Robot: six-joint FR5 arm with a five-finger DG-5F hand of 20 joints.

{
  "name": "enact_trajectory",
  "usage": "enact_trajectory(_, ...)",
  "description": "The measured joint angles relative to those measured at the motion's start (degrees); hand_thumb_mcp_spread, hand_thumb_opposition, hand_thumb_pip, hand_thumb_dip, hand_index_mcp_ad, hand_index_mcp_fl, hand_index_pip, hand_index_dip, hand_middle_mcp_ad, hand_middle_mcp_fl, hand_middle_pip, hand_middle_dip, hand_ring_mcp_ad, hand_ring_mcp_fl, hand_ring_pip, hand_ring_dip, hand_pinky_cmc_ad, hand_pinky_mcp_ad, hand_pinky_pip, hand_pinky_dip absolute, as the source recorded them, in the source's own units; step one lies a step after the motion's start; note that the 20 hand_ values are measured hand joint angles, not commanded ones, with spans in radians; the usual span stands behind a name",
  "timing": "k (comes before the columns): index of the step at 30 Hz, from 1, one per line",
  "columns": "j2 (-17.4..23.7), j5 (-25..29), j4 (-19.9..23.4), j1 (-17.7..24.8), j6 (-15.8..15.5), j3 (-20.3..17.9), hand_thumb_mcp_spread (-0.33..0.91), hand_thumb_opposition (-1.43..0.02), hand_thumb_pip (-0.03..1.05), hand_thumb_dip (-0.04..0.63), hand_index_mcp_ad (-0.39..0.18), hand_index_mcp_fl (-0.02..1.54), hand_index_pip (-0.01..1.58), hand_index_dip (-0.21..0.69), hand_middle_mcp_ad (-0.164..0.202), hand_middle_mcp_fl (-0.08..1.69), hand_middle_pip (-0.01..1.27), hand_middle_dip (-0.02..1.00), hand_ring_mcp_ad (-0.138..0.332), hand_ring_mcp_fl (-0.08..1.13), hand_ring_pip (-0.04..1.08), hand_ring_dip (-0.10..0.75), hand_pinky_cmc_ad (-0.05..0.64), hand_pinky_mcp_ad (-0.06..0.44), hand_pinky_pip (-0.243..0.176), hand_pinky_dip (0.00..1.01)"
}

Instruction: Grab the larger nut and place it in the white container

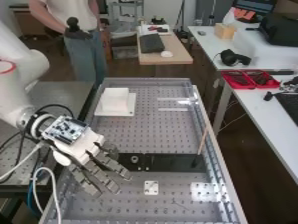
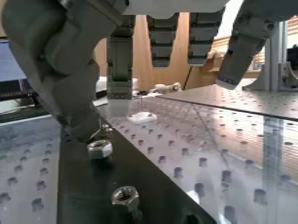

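Two hex nuts in wrist view, both on black strip: one nut (image 2: pixel 100 149) is right by the thumb tip, the other nut (image 2: pixel 125 196) sits apart from it, further along the strip. Can't tell for sure which is the larger. Small thin metal bit (image 2: pixel 103 131) btwn thumb tip and first nut, too small to ID. High view: small round metal piece (image 1: pixel 135 159) on the black strip (image 1: pixel 166 162), near the fingertips; can't match it to either nut.

Hand (image 1: pixel 83 147) is low over the strip's end, on the high view's left. Fingers (image 2: pixel 163 42) are wide, approx straight, well apart from thumb, w/ nothing gripped. Thumb (image 2: pixel 80 112) points down at first nut; contact unclear.

White container (image 1: pixel 116 96) is on a flat white base (image 1: pixel 126 111), at the desk's far end, well apart from hand. Desk (image 1: pixel 126 131) = perforated metal w/ raised rim; strip runs across it. Thin stick (image 1: pixel 203 141) slants up from nr the strip's other end. Small white plate w/ holes (image 1: pixel 151 187) lies on near side of strip.

Beyond: white side table (image 1: pixel 266 110) w/ red bins (image 1: pixel 256 78) + black headphones (image 1: pixel 233 57); wooden table (image 1: pixel 174 60) further back.
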Motion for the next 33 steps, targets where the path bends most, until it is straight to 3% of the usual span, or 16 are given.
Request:
enact_trajectory(17, -1.73, 0.44, 6.75, 1.05, -2.53, -2.07, 0.29, -0.85, 0.77, 0.173, -0.169, 0.01, 1.56, 0.127, 0.063, 0.00, 0.13, 0.22, 0.171, 0.00, 0.18, 0.115, 0.365, 0.312, -0.103, 0.73)
enact_trajectory(33, -3.44, -0.99, 5.41, 0.04, -3.62, -0.88, 0.29, -0.85, 0.79, 0.188, -0.169, 0.01, 1.56, 0.106, 0.063, 0.00, 0.13, 0.20, 0.173, 0.00, 0.22, 0.089, 0.365, 0.312, -0.103, 0.76)
